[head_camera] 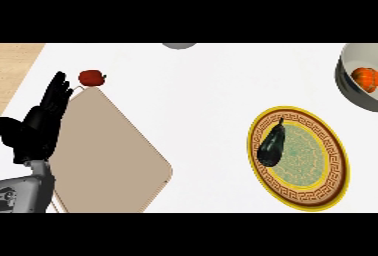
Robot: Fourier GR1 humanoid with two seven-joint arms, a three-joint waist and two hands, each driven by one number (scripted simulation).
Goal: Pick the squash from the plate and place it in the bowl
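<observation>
— White counter (207, 90), wood strip at its left edge. What's cut off?
— Grey bowl (353, 95) at the right edge, holding something orange (365, 79).
— The squash (272, 145)?
— Dark, elongated, lying on the ornate gold-rimmed plate (325, 155).
— Hands?
— Left hand (46, 117) relaxed, fingers straight, over the tan board (111, 160), near a red fruit (91, 77).
</observation>
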